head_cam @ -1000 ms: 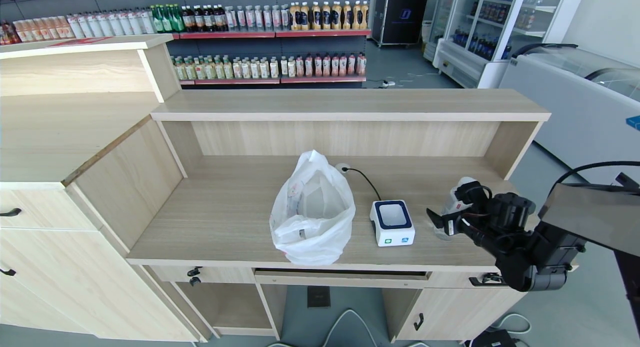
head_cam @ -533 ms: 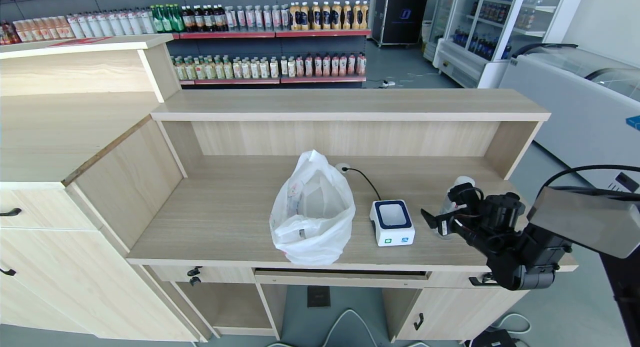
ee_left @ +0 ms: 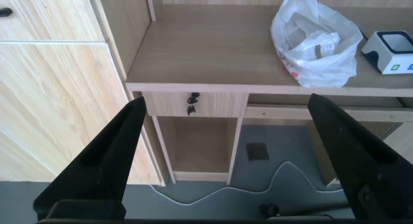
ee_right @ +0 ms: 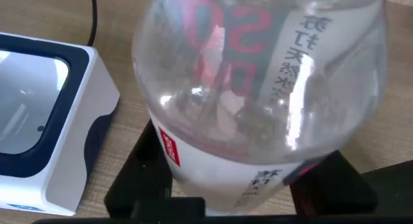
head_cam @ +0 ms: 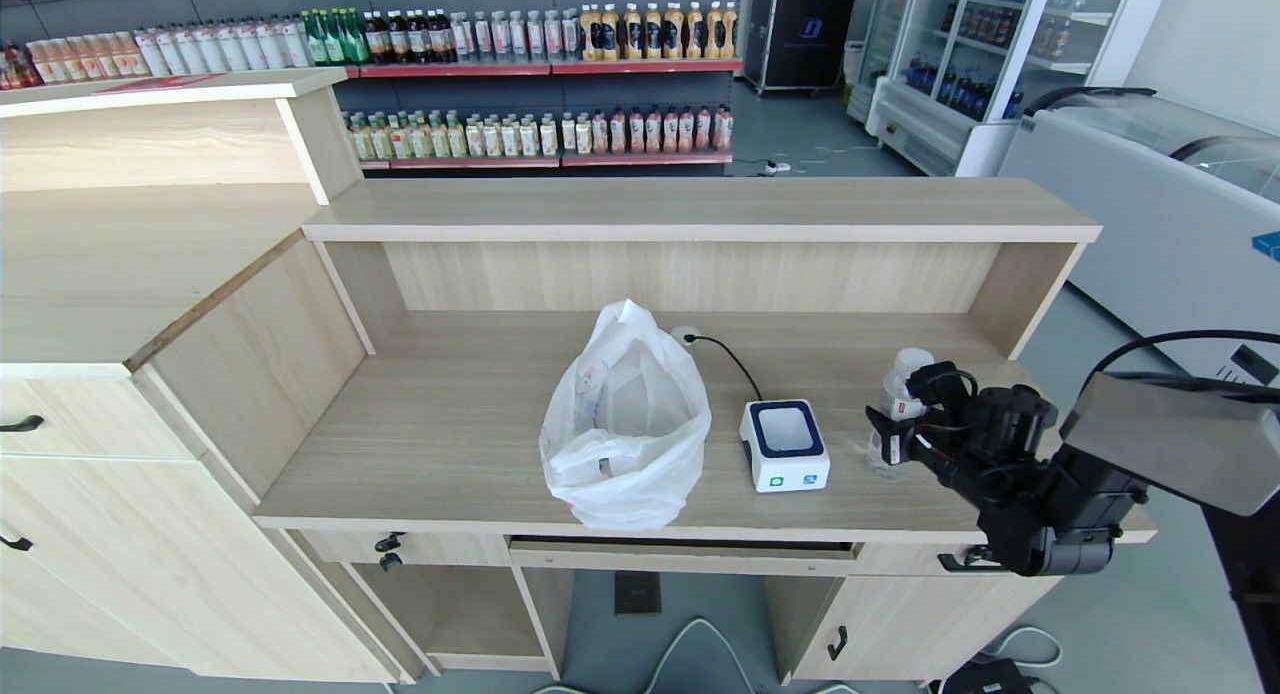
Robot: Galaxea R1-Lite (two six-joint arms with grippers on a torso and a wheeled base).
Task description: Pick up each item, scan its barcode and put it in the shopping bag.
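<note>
Sitting between right jaws, clear bottle (ee_right: 258, 121)

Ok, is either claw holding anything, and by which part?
Yes: the right claw grips the clear bottle around its lower body; the bottle stands on the counter. The left claw is open, empty.

We see a clear bottle (head_cam: 897, 399), white-capped, standing upright at three o'clock of the white scanner (head_cam: 785, 446), the open white shopping bag (head_cam: 625, 429) at nine.

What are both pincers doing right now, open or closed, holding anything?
Left pincer: open, holding nothing.
Right pincer: closed on the clear bottle.
</note>
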